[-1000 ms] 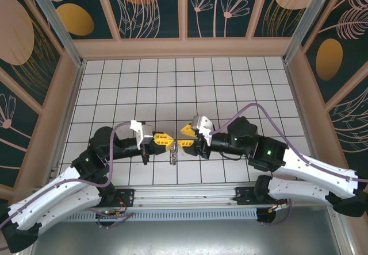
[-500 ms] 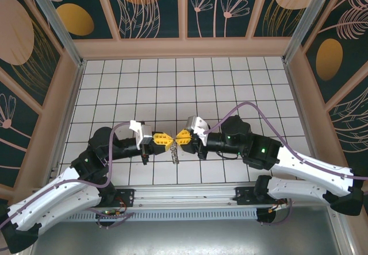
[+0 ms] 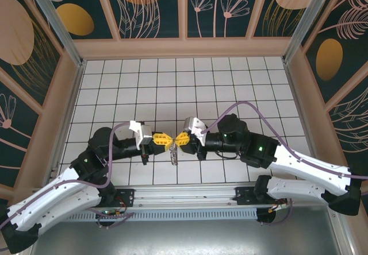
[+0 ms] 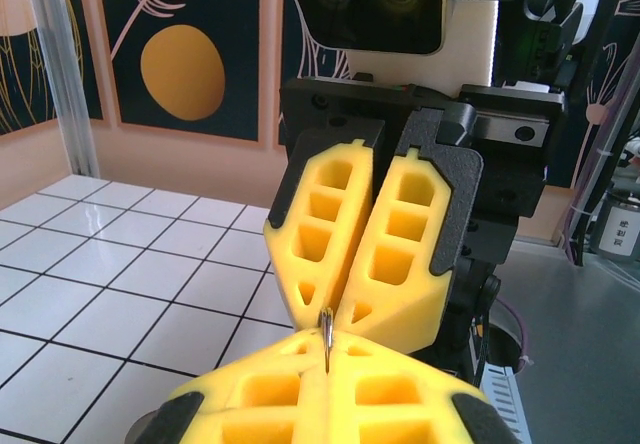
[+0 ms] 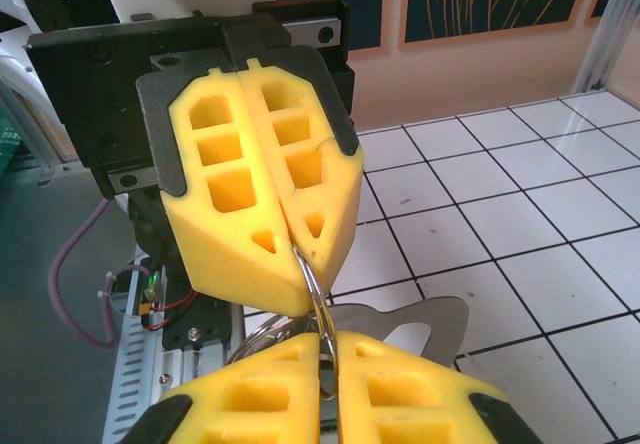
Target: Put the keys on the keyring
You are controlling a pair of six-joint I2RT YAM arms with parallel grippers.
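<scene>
While left gripper (image 3: pixel 167 140) and right gripper (image 3: pixel 178 140) jaws pinch the keyring (image 5: pixel 314 286), tiled floor (image 3: pixel 172 82) spreads around.

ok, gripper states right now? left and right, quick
Left gripper: closed, pinching the keyring.
Right gripper: closed on the same keyring, tip to tip with the left.

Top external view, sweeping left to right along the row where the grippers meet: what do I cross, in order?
Left arm → left gripper → keyring pinched between both grippers, keys dangling under it → right gripper → right arm.
</scene>
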